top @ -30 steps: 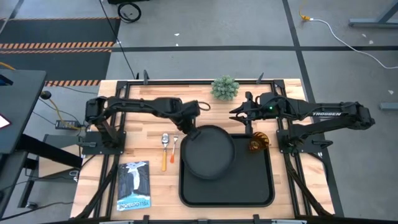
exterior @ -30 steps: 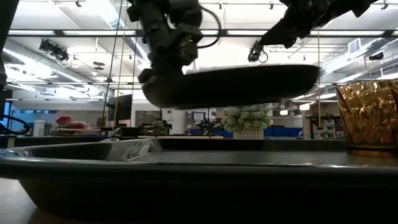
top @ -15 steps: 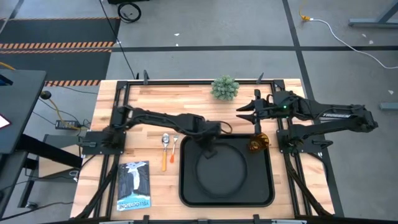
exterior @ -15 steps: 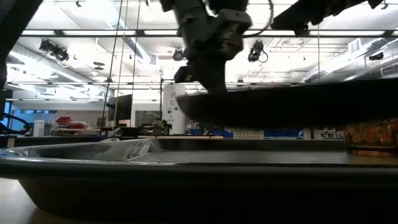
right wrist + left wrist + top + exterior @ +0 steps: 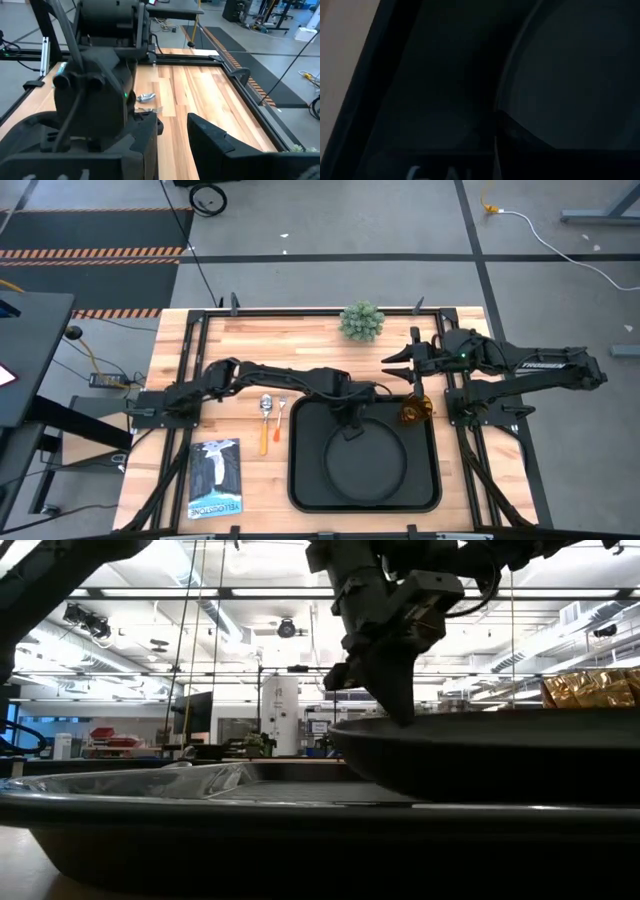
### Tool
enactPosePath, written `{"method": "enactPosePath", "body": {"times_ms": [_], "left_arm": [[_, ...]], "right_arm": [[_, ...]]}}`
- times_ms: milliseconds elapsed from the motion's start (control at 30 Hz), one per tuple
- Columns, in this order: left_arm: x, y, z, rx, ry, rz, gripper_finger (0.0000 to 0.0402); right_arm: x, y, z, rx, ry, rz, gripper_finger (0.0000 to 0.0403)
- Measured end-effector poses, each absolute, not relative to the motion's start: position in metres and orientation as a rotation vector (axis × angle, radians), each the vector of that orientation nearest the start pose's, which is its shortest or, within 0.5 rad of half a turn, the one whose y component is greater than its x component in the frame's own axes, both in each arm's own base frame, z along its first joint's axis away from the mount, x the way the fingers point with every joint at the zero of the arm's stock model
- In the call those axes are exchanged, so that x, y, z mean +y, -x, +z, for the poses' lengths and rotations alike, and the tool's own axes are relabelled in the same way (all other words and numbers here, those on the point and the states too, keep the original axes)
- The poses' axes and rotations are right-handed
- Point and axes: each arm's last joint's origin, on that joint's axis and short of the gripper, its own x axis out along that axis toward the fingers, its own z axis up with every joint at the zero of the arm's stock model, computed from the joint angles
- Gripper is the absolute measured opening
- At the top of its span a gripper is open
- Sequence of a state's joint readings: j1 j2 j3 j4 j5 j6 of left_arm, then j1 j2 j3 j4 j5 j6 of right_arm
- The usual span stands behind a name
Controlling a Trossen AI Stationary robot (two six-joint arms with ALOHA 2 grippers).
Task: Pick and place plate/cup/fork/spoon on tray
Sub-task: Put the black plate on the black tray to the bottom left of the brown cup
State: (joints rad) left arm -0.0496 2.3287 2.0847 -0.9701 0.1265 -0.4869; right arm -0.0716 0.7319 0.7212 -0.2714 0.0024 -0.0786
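The round black plate lies low inside the black tray, near its middle. My left gripper is shut on the plate's far rim. In the low view the plate sits about level just above the tray's near rim. The amber cup stands in the tray's far right corner. The spoon and fork lie on the table left of the tray. My right gripper is open and empty, above the table beyond the cup. My left gripper holds the plate by its far rim, at the edge toward the table's far left. The fingers come from above, pointing down. The plate sits about level; the tray's near rim hides whether its underside rests on the tray floor.
A small potted plant stands at the table's far edge. A booklet lies at the near left. The spoon and fork also show in the right wrist view. Bare wood lies between the plant and the tray.
My left gripper has carried the plate from above the tray's far left corner toward the right and near edges and down, so the plate now sits low over the tray's middle. My right gripper has drawn slightly toward the table's right edge.
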Motion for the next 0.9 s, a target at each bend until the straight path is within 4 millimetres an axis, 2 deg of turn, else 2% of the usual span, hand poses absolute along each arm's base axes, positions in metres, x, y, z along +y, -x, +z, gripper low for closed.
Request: {"method": "enactPosePath", "body": {"times_ms": [500, 900], "left_arm": [[-0.039, -0.493, 0.202, 1.169, 0.6, 0.235, 0.0011], [-0.048, -0.497, 0.188, 1.185, 0.642, 0.225, 0.0013]], "right_arm": [[-0.009, -0.162, 0.31, 0.285, 0.072, -0.049, 0.0114], [-0.005, -0.162, 0.31, 0.284, 0.074, -0.027, 0.0114]]}}
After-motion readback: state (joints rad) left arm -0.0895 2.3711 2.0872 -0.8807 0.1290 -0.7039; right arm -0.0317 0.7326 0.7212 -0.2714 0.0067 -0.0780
